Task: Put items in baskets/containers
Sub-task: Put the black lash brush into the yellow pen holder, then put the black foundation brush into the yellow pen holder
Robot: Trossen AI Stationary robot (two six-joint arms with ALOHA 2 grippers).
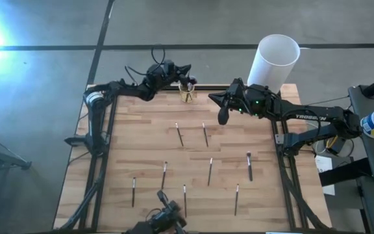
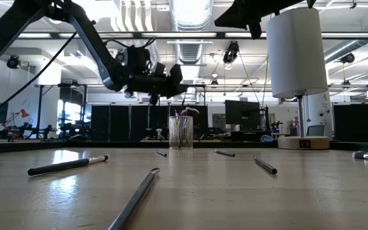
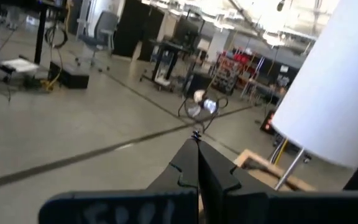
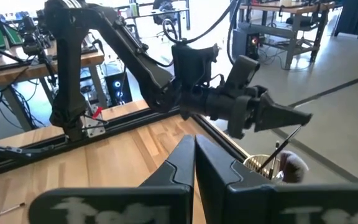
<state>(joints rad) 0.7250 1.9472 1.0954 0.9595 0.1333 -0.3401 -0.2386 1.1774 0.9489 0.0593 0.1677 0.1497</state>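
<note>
I see the wooden table (image 1: pixel 148 140) with eight brushes (image 1: pixel 180 134) scattered flat across it, and the white cylinder (image 1: pixel 274 60) at its far right corner. The glass cup (image 1: pixel 187 93) sits at the far edge holding a few brushes, one with a fluffy head. Left gripper (image 1: pixel 186 73) hovers right above the cup, fingers pressed together on a thin brush handle. Right gripper (image 1: pixel 214 99) is raised just beside the cup, fingers closed, empty. Behind: open lab floor, desks, monitors.

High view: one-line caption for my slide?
Left gripper over the glass cup at the table's far edge; right gripper beside it; eight makeup brushes remain.
</note>
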